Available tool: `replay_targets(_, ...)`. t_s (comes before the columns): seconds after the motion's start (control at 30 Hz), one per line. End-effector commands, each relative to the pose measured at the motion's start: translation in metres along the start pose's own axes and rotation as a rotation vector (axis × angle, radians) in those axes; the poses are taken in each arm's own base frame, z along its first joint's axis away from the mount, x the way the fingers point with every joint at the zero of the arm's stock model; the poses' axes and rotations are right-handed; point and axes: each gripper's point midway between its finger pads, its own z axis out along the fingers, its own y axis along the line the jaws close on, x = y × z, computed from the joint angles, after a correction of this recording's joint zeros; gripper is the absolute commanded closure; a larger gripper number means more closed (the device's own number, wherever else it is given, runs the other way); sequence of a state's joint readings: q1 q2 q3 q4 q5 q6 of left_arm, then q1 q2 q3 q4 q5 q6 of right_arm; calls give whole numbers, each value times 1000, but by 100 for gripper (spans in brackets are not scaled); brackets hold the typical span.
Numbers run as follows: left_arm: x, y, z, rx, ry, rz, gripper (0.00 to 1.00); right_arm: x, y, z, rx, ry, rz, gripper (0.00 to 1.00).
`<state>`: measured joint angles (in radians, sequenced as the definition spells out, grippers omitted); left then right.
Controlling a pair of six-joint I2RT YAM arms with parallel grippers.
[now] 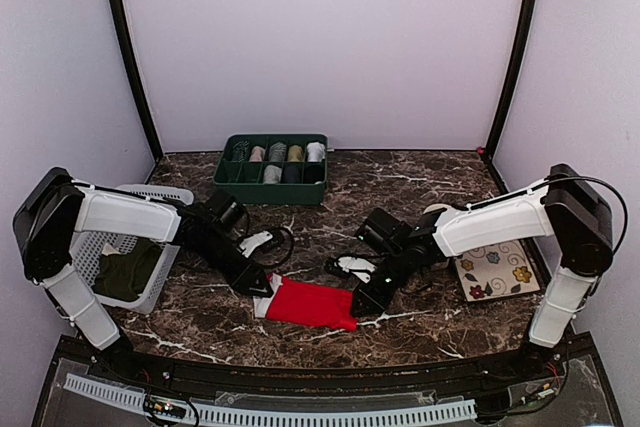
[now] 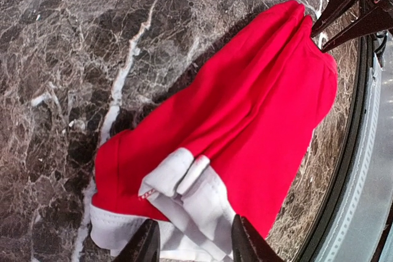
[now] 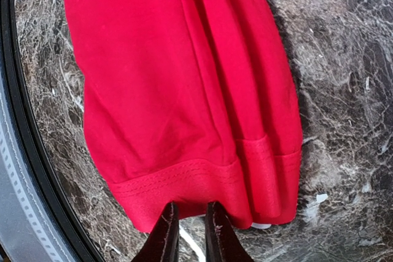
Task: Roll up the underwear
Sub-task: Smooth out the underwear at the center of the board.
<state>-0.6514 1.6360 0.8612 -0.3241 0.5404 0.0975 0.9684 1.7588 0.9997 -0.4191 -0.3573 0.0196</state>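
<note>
The red underwear (image 1: 312, 303) lies on the desk (image 1: 420, 192) near its front edge, between my two arms, with its long axis running left to right. Its white waistband (image 2: 202, 204) end points at my left fingers (image 2: 145, 245), which stand apart astride it and grip nothing that I can see. The leg hem (image 3: 178, 182) meets my right fingers (image 3: 164, 237), drawn nearly together with a thin gap; whether they pinch the hem edge I cannot tell. Each arm sits at its own end, neither nearer. The fabric is bright red, folded lengthwise into a narrow band with soft creases, and the waistband is bunched.
</note>
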Motion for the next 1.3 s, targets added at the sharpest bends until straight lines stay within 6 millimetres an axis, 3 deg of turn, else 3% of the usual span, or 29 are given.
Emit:
replay_targets(0.0, 6, -6, -2, 4, 14, -7, 55, 5, -2, 4, 11, 17, -8, 85)
replay_targets(0.1, -7, -12, -5, 26, -29, 6, 61, 5, -3, 4, 18, 20, -9, 86)
replay_targets(0.17, -13, -14, -6, 35, -43, 10, 70, 5, -4, 5, 23, 23, -10, 87)
replay_targets(0.33, -19, -21, -3, 87, -45, 13, 75, 8, -7, 6, 37, 34, -10, 88)
replay_targets(0.53, -27, -14, -11, 48, -62, 27, 100, 11, -8, 6, 43, 40, -11, 89)
replay_targets(0.77, -40, 15, -18, -68, -74, 23, 100, 18, -10, 9, 47, 60, -10, 91)
replay_targets(1.03, -39, 38, -4, -146, -34, 23, 100, 19, -11, 10, 51, 65, -2, 92)
replay_targets(1.13, -49, 34, -2, -112, -44, 40, 100, 15, -10, 9, 47, 60, -2, 92)
replay_targets(1.27, -61, 29, -8, -102, -75, 57, 89, 1, -6, 0, 46, 32, -10, 89)
